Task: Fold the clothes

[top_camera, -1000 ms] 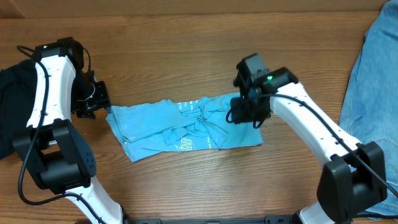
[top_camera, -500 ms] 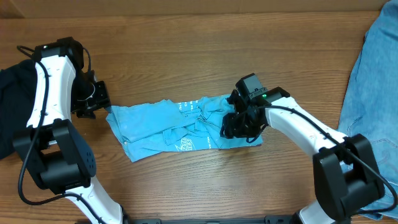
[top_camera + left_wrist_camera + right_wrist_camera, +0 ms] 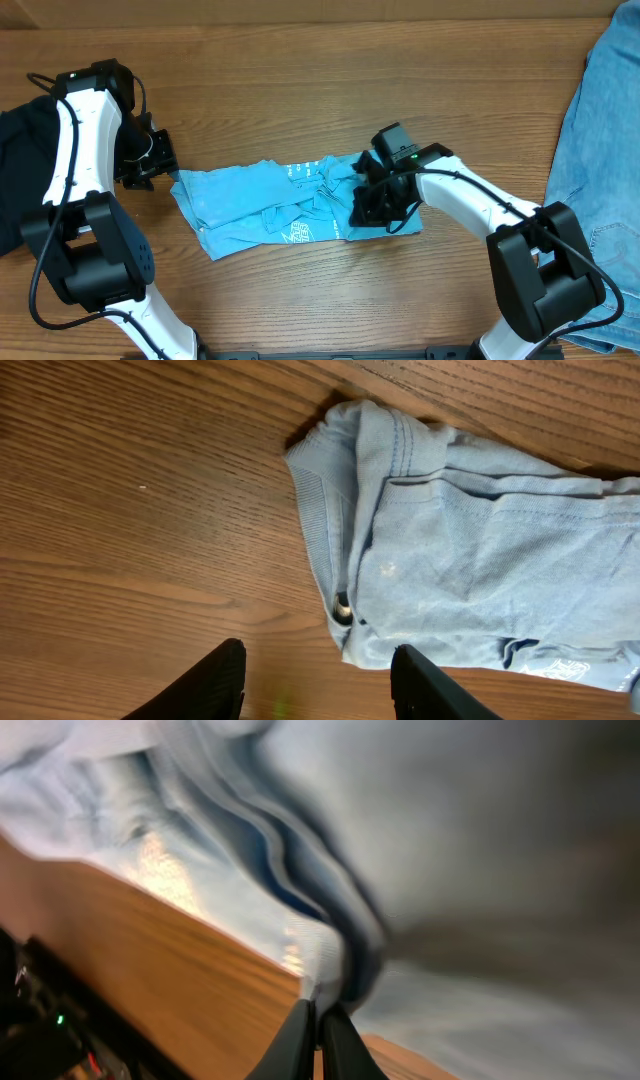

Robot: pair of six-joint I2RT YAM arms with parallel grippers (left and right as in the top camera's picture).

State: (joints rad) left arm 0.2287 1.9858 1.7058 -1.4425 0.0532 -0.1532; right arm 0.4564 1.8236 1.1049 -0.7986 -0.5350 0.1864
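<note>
1. Honestly, nothing was readable anywhere.
2. The T-shirt (image 3: 232, 205) had white print (image 3: 299, 236) on it, but from overhead it was too small and crumpled to make out.
3. Left wrist view only caught a sliver of print at the frame edge, no letters legible.

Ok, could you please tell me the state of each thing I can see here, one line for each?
T-shirt: crumpled, lying on the table, not neatly folded.
left gripper: open, holding nothing, beside the T-shirt's edge.
right gripper: shut on a fold of the T-shirt.
jeans: spread out, untouched, partly out of view.
black garment: lying untouched, partly out of view.
</note>
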